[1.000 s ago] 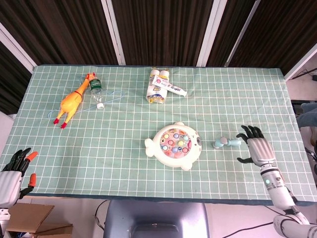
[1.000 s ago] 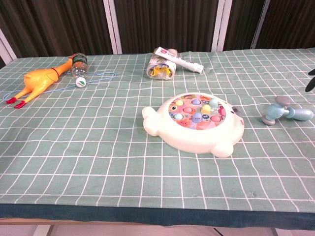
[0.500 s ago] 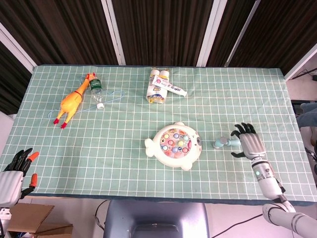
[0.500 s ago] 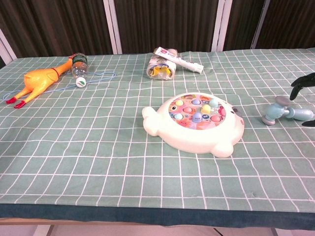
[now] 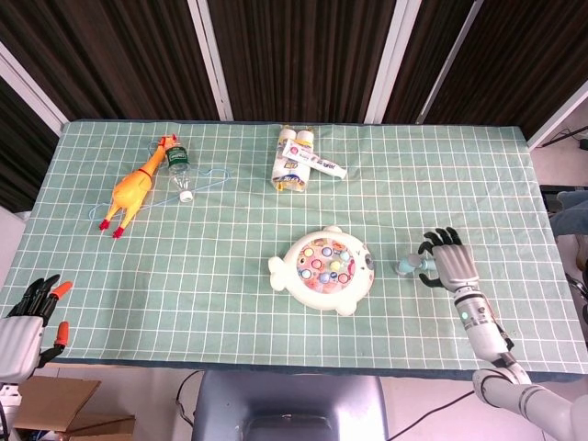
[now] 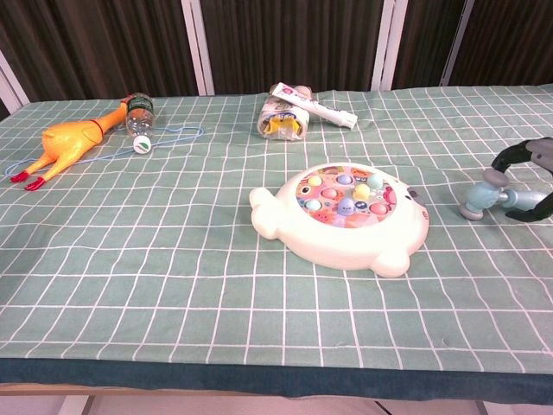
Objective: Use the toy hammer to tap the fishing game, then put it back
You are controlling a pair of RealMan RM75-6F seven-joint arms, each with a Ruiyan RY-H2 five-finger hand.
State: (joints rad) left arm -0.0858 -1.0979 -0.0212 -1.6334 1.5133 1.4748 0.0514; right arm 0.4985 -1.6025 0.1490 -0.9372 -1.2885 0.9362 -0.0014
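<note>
Arching over the toy hammer [image 6: 499, 195], the right hand [image 5: 446, 266] is seen with fingers curled around its handle — grasp unconfirmed — beside the fishing game [image 5: 323, 270]; only the head view shows the left hand [image 5: 23, 326], fingers apart.

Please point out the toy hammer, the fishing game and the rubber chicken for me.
toy hammer [image 6: 480, 198], chest view, on its grey-blue head.
fishing game [image 5: 323, 265], head view, on the round coloured pond in the middle.
rubber chicken [image 5: 130, 186], head view, on its orange body.
</note>
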